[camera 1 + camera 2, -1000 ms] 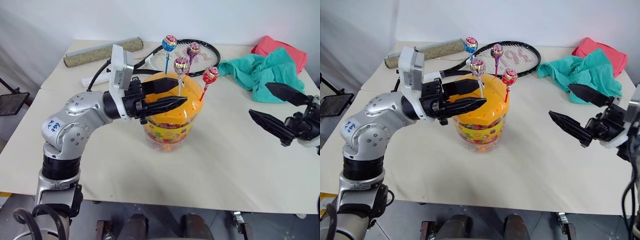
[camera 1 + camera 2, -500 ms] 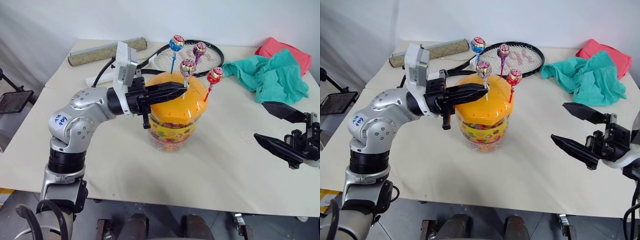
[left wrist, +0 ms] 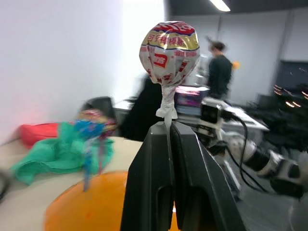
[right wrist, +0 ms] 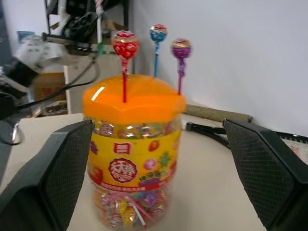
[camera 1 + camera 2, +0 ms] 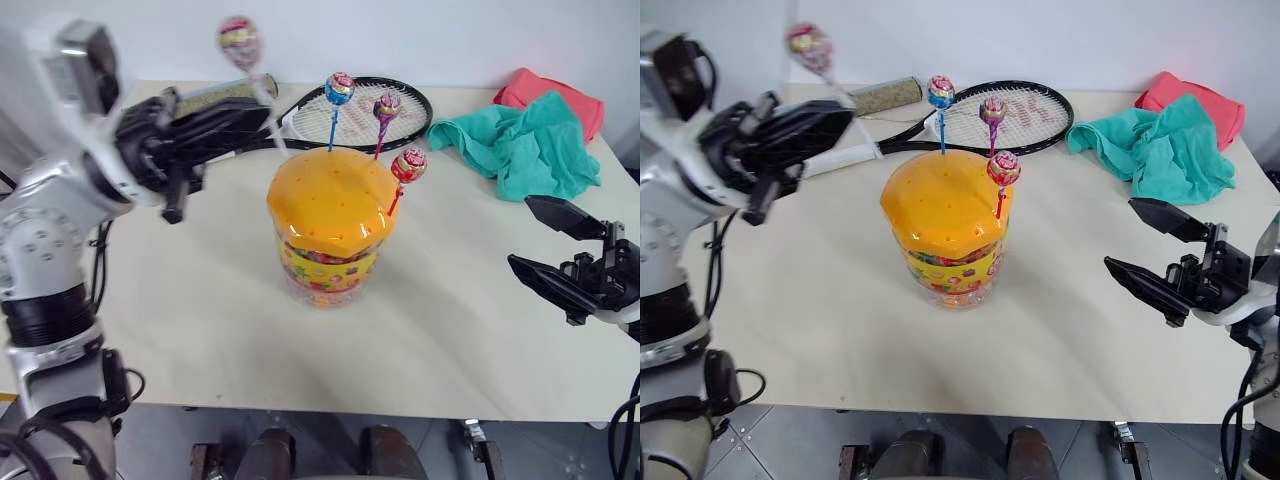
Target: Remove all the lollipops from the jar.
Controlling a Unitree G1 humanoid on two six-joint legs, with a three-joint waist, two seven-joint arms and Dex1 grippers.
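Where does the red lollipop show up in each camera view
Left eye view: red lollipop right of the jar's orange lid.
Right eye view: at the lid's right edge.
Left wrist view: cannot tell.
Right wrist view: leftmost of three sticks.
Shared landmark: the orange lid.

Table: jar, racket, cloths, roll.
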